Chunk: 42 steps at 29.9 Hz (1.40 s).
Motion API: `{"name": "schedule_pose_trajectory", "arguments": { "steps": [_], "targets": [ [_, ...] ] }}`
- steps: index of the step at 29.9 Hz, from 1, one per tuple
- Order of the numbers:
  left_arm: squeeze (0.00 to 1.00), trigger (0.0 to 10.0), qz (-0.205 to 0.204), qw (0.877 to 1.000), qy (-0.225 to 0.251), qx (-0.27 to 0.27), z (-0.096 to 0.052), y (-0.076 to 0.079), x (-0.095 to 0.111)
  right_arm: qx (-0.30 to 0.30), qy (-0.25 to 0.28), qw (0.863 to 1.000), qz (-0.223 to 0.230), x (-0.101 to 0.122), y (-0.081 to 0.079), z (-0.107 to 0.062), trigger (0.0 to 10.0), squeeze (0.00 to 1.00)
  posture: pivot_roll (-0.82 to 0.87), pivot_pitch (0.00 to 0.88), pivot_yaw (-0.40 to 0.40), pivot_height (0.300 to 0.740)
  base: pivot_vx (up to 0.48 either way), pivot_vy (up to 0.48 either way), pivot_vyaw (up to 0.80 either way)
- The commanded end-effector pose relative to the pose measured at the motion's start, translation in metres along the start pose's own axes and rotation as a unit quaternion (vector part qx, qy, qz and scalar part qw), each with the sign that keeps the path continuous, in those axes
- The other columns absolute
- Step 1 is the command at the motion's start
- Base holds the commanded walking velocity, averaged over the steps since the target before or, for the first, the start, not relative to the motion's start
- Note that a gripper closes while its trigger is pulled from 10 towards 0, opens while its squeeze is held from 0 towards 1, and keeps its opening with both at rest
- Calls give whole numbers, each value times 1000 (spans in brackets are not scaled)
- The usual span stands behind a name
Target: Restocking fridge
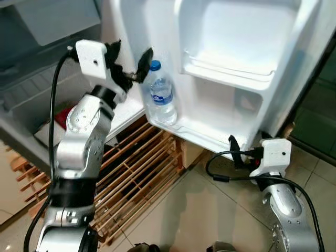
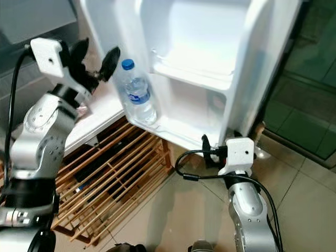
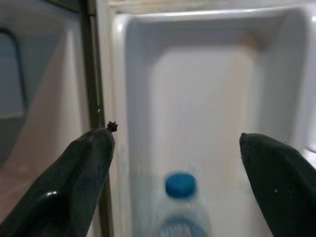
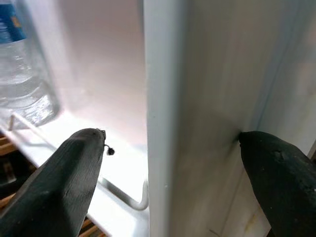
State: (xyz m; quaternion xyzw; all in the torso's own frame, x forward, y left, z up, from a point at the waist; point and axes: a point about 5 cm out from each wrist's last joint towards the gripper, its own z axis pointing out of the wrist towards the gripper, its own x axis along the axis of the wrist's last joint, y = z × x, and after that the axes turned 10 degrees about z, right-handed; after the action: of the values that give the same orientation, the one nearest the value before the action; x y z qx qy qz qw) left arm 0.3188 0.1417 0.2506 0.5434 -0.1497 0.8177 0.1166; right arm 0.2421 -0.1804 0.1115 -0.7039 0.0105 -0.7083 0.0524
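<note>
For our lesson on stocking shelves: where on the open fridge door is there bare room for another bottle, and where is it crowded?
Free: the bottom door shelf to the right of the water bottle, and the upper door bin. Crowded: the shelf's left end, where the open left pincer sits at the bottle's cap.

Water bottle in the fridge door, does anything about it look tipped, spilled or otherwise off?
Nothing stands out. The water bottle stands upright in the door's bottom shelf, blue cap on, no spill visible. The left hand is open beside its neck.
</note>
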Motion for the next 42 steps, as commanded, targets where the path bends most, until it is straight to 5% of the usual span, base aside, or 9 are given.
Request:
{"name": "schedule_pose_trajectory", "arguments": {
  "steps": [1, 4, 5, 9, 12, 15, 17, 35, 42],
  "targets": [
    [1000, 10000, -8, 1000, -1, -12, -5, 3, 4, 17, 2, 1000, 7, -1, -6, 1, 10000, 0, -166, 0, 102, 740, 0, 0, 0],
    [1000, 10000, -16, 1000, -13, -18, -19, 7, -1, 19, 3, 1000, 8, -1, -6, 0, 10000, 0, -165, 0, 99, 740, 0, 0, 0],
    [0, 10000, -11, 999, -39, -8, -30, 5, -9, 19, 4, 1000, 8, -1, -6, -1, 10000, 0, -168, 0, 99, 740, 0, 0, 0],
    [0, 10000, -14, 994, -103, 28, -58, 1, -37, 12, 12, 1000, 17, 1, -5, -6, 10000, 0, -173, 0, 97, 740, 0, 0, 0],
    [0, 10000, -1, 984, -167, 65, -100, -1, -68, 12, 19, 999, 30, 0, -7, -16, 10000, 0, -179, 0, 107, 740, 0, 0, 0],
    [0, 10000, 9, 978, -192, 79, -120, -2, -77, 12, 20, 999, 34, -1, -7, -20, 10000, 0, -182, 0, 109, 740, 0, 0, 0],
    [0, 10000, 0, 969, -223, 106, -149, 1, -84, -3, 18, 999, 43, -4, -2, -20, 10000, 0, -164, 0, 91, 740, 0, 0, 0],
    [0, 10000, 10, 976, -187, 107, -140, 9, -79, 26, 11, 999, 32, -6, -7, -3, 10000, 0, -156, 0, 74, 740, 0, -293, 477],
    [0, 10000, 20, 977, -188, 101, -131, 1, -84, 62, -40, 997, 27, -27, -5, -21, 10000, 0, -162, 0, 81, 740, 0, -172, 0]
  ]
}}
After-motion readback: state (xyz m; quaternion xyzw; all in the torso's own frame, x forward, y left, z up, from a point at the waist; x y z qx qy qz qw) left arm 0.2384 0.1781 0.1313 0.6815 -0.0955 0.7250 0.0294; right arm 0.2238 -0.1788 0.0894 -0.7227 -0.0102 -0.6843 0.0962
